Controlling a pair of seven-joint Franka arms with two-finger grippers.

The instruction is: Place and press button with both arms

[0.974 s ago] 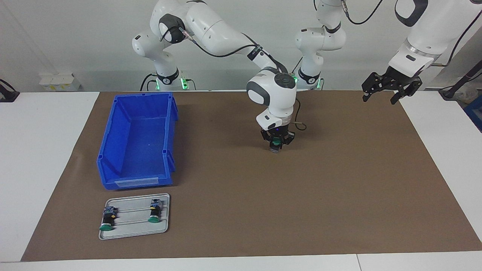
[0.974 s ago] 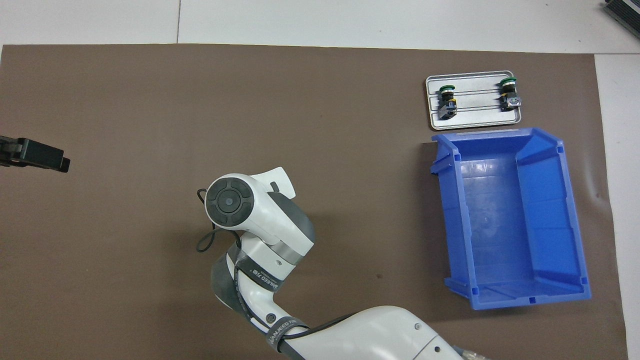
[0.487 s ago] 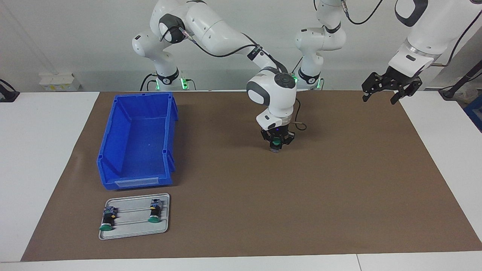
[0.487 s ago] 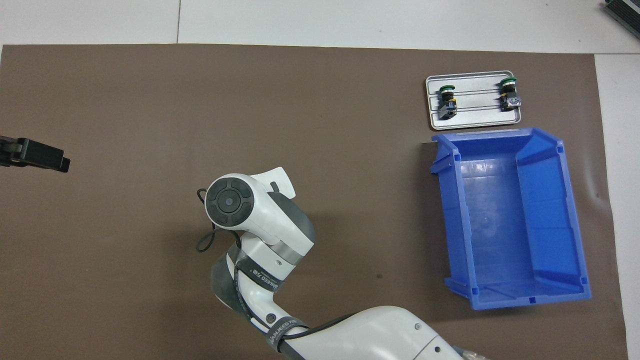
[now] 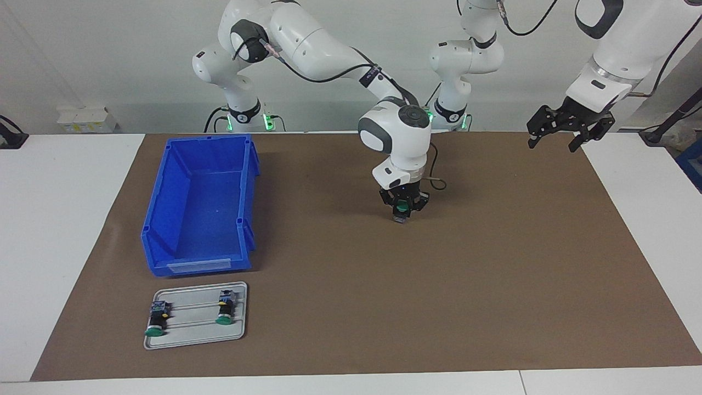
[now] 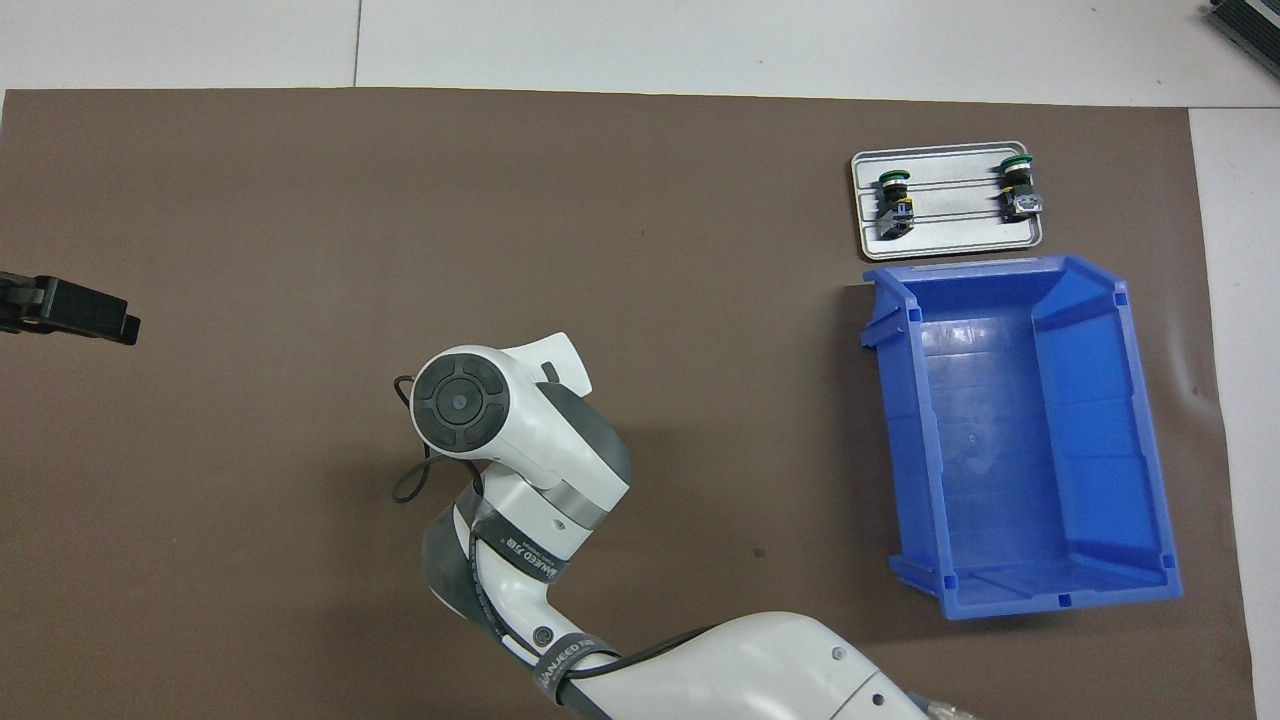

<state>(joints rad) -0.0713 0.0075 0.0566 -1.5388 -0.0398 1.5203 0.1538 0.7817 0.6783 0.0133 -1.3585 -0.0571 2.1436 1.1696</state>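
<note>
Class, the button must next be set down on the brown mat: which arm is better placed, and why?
Right. The right gripper is shut on the button, low over the mat. The left gripper waits open and empty at the mat's edge.

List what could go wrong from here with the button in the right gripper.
1. The right gripper holds the button low over the brown mat, its green cap facing up; set down like that, it may topple.
2. The overhead view hides the button under the right arm's wrist, so contact must be judged from the facing view.
3. The left gripper waits open over the mat's edge; a press before the button is steadied could shove it away.
</note>
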